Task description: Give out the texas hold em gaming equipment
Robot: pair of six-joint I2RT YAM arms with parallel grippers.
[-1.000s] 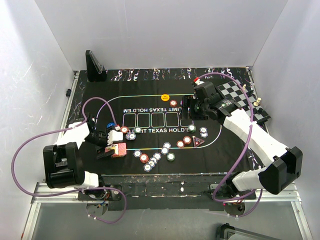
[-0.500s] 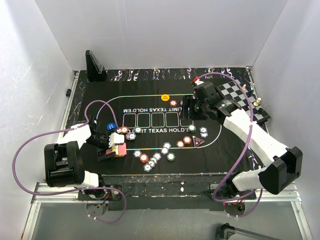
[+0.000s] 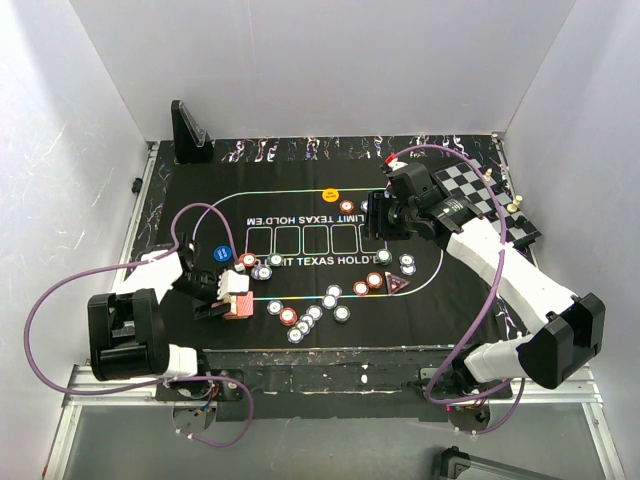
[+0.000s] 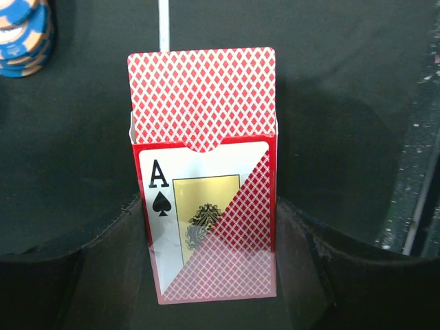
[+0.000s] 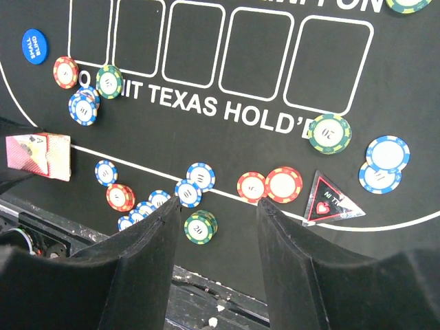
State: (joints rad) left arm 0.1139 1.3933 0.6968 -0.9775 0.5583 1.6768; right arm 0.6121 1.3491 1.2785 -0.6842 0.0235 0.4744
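Our left gripper [image 4: 208, 220] is clenched on the card pack [image 4: 203, 130]. In the left wrist view its two dark fingers [image 4: 103, 275] press against the long sides of the pack. The pack shows an ace of spades on its face, and a red diamond-patterned flap sticks out beyond the fingertips. We cannot tell whether the pack rests on the mat [image 3: 190, 195] or is raised just off it. From above, we see it at the near left of the mat, just outside the printed oval line.

Just beyond the pack stands a stack of blue-and-white chips [image 4: 24, 34]. A red chip [image 5: 66, 71] and a green chip [image 5: 109, 81] lie near that stack, and a blue round disc [image 5: 33, 45] lies a little further left. To the right of the pack, a loose chip cluster [image 3: 310, 315] is spread along the near oval line.

Our right gripper [image 5: 220, 206] is released, with its fingers apart and nothing between them. It hovers well above the far right part of the mat. Its wrist view looks down on two red chips [image 5: 284, 184] side by side, with the dark triangular marker [image 5: 332, 203] just beside them. Two white-and-blue chips [image 5: 388, 152] overlap further right. The yellow round button [image 3: 330, 193] lies on the far oval line. The chessboard [image 3: 478, 195] sits at the far right corner, partly behind the right arm.
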